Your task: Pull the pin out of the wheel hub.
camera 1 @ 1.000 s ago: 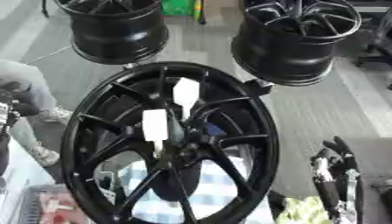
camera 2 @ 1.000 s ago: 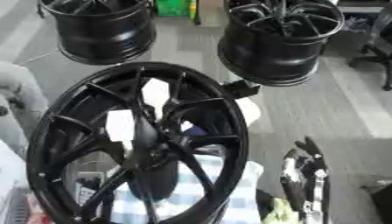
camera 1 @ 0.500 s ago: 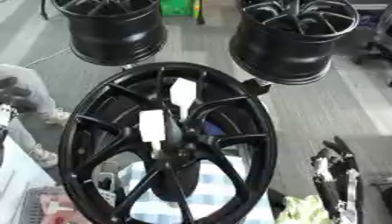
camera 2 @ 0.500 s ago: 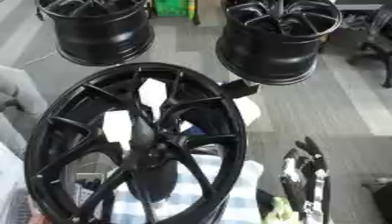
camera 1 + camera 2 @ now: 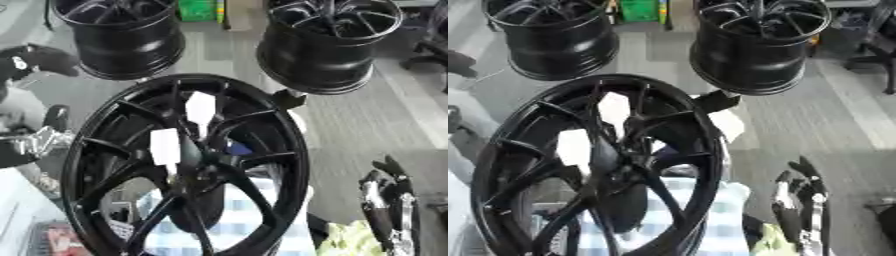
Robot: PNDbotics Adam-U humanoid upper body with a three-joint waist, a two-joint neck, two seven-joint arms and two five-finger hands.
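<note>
right hand (image 5: pixel 389 210) | low right, fingers up, relaxed | beside wheel hub (image 5: pixel 188 165)

No text can be read — the two white tags (image 5: pixel 199 107) on the wheel hub (image 5: pixel 188 165) look blank.

The wheel hub (image 5: pixel 188 165) ran off the bottom edge, its centre clear enough to show a dark cone. The right hand (image 5: pixel 389 210) was cut off at the lower edge. The 2 far rims (image 5: pixel 118 32) were cropped at the top.
</note>
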